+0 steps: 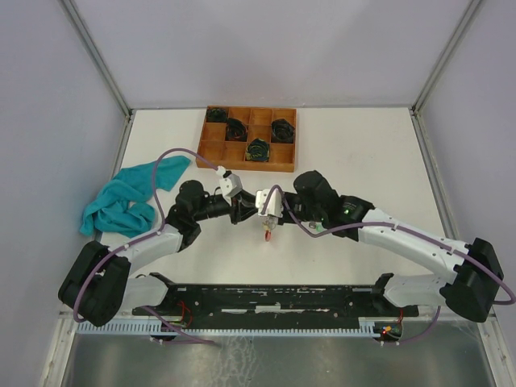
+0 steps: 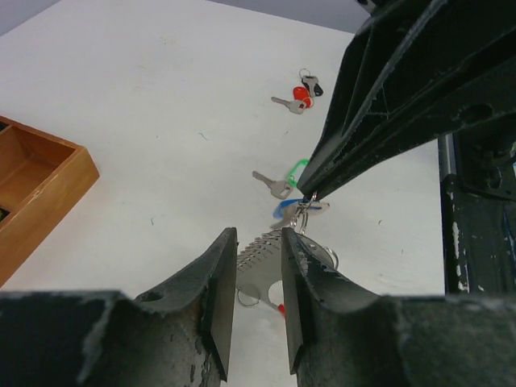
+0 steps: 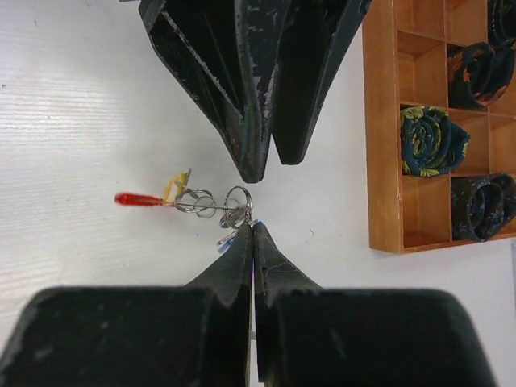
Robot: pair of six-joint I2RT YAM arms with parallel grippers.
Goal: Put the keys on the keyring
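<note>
The keys (image 2: 276, 188) look light, stiff and slippery, best pinched by the flat head; right claw (image 3: 252, 228) clamps the keyring (image 3: 237, 201), left claw (image 3: 267, 167), at its twelve o'clock, slightly parted, empty.

The tray (image 1: 246, 167) was brown, its bundles (image 3: 431, 141) dark with yellow-green pattern. Left of the tray the cloth (image 1: 125, 201) was teal. Near the tray the keyring (image 3: 236, 201) was silver, the tags (image 2: 297, 170) of the keys (image 2: 272, 185) green, blue, red.
</note>
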